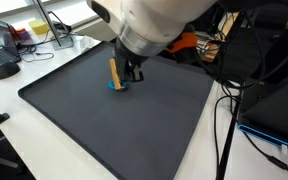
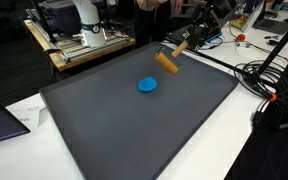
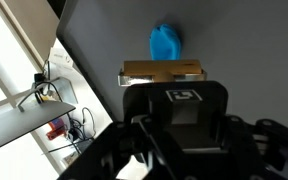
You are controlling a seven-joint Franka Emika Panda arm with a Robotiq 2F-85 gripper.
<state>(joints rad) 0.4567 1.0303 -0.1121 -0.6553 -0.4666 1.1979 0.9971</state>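
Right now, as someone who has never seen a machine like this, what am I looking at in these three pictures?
This is a robot arm with a two-fingered pincer at its end. Two pictures come from cameras standing outside the robot, looking at the same table from different places. The third comes from a camera on the robot's wrist, looking past the pincer. On the white table lies a dark grey mat, and on it sits a small blue round thing. The pincer appears to hold a wooden roller, tilted and seemingly lifted off the mat, close to the blue thing. Cables lie beside the mat.
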